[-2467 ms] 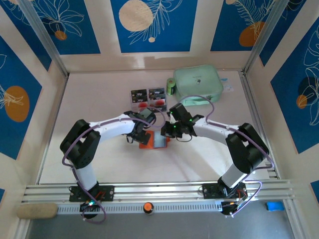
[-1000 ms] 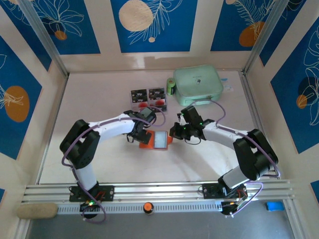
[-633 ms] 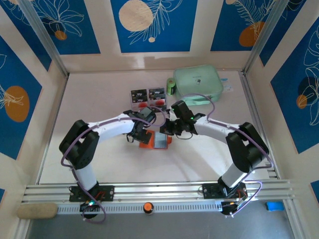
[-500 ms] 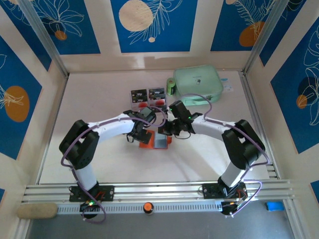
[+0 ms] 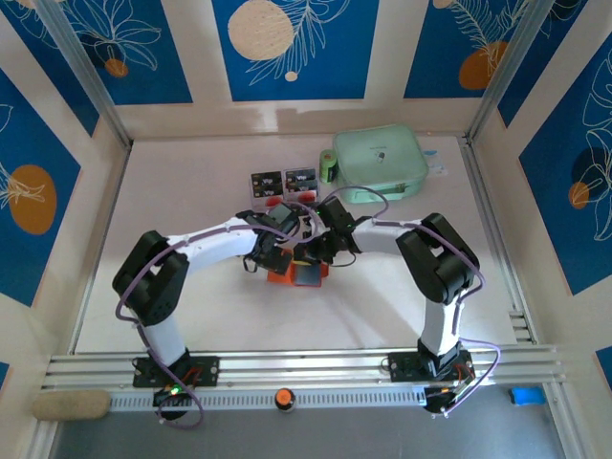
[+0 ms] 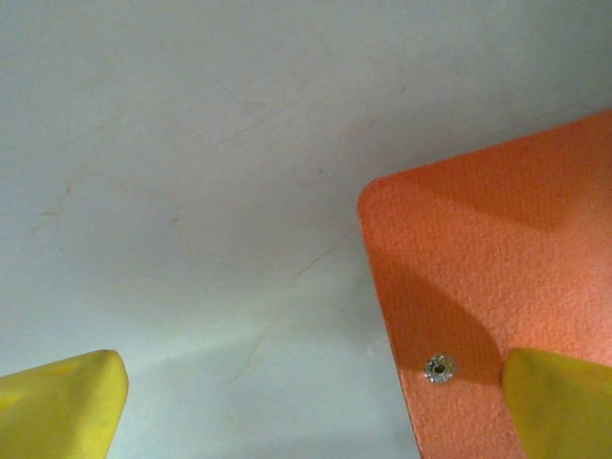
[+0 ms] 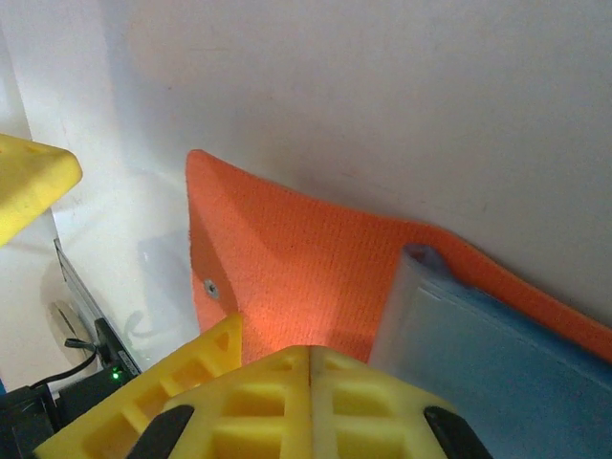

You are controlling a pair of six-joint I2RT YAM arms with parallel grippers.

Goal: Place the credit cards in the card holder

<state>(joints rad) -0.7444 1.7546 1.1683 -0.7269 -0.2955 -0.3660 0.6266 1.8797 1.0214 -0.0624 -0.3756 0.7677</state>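
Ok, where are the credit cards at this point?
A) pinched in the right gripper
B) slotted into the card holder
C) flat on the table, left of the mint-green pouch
C: the credit cards lie flat on the table, left of the mint-green pouch and farther back than the open card holder.

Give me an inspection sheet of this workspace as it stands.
Surface: white table, faintly scratched.
Job's things: orange card holder lying open, grey pocket up; four credit cards in two columns beyond it, not in it.
Clutter: mint-green pouch, small green object beside it.
Grippers: left gripper open, one finger over the holder's flap; right gripper shut above the flap.
Cables: purple cables along both arms.
Surroundings: blue patterned wall panels, aluminium rail.
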